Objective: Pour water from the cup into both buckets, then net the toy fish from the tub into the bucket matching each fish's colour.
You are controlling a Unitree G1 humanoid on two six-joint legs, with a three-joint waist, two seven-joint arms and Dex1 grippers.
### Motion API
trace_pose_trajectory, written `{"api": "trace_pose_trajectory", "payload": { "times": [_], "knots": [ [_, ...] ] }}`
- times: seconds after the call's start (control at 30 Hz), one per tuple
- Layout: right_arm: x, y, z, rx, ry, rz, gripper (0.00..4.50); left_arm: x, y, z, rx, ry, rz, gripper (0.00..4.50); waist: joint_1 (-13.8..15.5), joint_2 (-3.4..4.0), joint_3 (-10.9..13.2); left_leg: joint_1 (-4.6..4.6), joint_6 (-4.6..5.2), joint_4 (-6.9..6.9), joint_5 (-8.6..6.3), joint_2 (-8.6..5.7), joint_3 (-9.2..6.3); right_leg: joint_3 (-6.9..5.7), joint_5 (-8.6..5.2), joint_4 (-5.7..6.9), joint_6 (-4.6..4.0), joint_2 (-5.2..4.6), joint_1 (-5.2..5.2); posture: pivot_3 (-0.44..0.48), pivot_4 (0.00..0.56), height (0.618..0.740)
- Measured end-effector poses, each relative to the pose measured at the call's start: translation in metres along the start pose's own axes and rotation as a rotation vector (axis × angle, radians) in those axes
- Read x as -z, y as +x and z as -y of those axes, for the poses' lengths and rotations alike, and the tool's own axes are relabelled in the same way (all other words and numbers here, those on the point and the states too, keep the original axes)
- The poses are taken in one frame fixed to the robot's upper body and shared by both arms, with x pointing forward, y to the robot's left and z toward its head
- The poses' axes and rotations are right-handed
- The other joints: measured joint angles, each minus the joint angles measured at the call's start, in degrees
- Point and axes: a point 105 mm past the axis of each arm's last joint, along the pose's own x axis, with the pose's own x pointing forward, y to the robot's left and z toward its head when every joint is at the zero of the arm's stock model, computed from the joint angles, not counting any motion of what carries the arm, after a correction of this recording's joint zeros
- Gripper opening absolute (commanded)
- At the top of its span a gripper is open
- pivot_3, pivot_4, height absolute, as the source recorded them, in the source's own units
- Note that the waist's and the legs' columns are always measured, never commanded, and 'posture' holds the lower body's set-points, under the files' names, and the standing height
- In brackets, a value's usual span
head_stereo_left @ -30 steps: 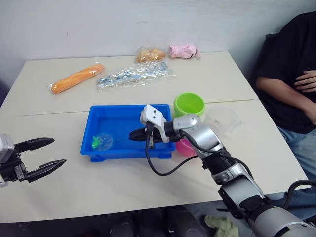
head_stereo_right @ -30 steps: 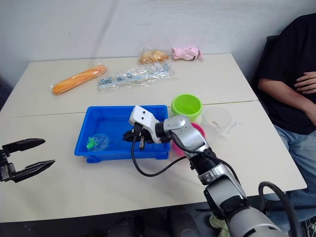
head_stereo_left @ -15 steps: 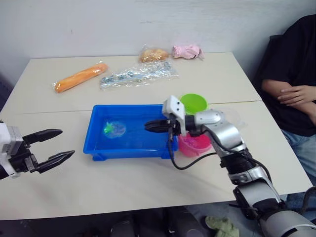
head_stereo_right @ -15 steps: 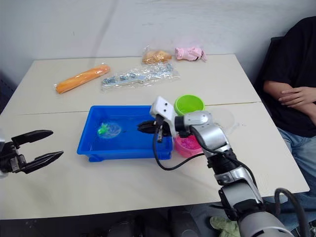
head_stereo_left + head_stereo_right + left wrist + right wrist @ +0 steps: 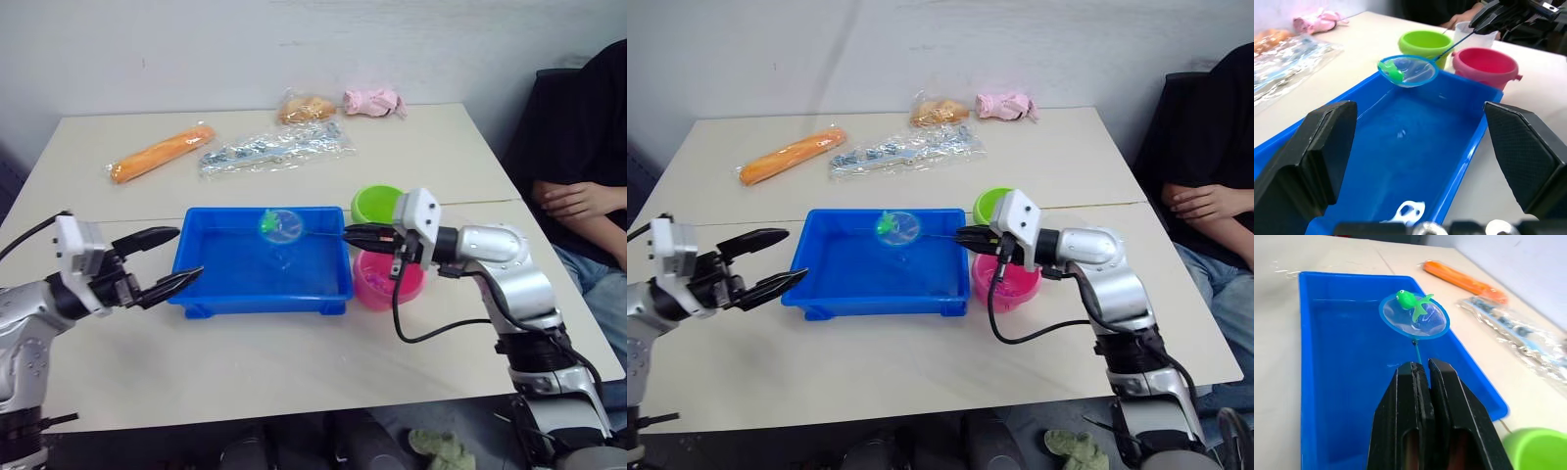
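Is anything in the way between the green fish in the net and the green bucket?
Nothing visible blocks it. The right gripper holds the net lifted above the blue tub, with the green fish in it. The green bucket stands open just past the tub's end, beside the pink bucket.
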Motion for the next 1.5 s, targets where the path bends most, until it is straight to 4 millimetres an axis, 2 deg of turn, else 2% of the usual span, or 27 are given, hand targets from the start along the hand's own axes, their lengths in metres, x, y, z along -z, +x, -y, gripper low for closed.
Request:
{"api": "trace_pose_trajectory", "payload": {
  "times": [0.2,0.4,0.8,0.93,1.23,1.5],
  "knots": [
    [-0.005,-0.026,0.009,0.092,-0.045,-0.018,0.00,0.001,0.018,-0.002,0.043,-0.002,0.035,4.44,0.99,0.02,0.01,0.01,-0.01,0.03,0.01,0.00,0.02,0.03,0.00,0.00,0.00,0.01,0.01,0.000,0.150,0.740],
    [-0.003,-0.064,0.026,0.224,-0.127,-0.087,0.00,0.000,0.034,-0.002,0.077,-0.003,0.066,4.44,2.09,0.02,0.01,0.02,-0.01,0.04,0.01,0.00,0.06,0.06,0.00,-0.01,0.00,0.02,0.02,0.000,0.150,0.740],
    [0.030,-0.115,0.057,0.380,-0.275,-0.259,0.00,0.006,0.047,0.003,0.110,-0.018,0.080,4.44,2.11,0.03,0.02,0.04,-0.01,0.09,0.01,0.00,0.10,0.10,0.00,0.03,0.00,0.04,0.02,0.000,0.150,0.740],
    [0.036,-0.121,0.059,0.381,-0.348,-0.293,0.00,0.007,0.048,0.003,0.110,-0.017,0.080,4.44,2.09,0.05,0.03,0.05,-0.01,0.09,0.01,0.01,0.10,0.10,0.00,0.04,0.00,0.04,0.03,0.000,0.150,0.740],
    [0.031,-0.137,0.061,0.323,-0.604,-0.387,0.00,0.007,0.051,0.005,0.112,-0.008,0.094,4.44,2.10,0.10,0.05,0.08,-0.01,0.13,0.01,0.01,0.10,0.11,0.00,0.06,0.01,0.04,0.05,0.000,0.150,0.740],
    [0.033,-0.131,0.054,0.266,-0.828,-0.421,0.00,0.013,0.055,0.005,0.114,-0.023,0.099,4.44,2.07,0.10,0.05,0.10,-0.02,0.17,0.02,0.01,0.11,0.12,0.00,0.12,0.01,0.04,0.05,0.000,0.150,0.740]
  ]
}}
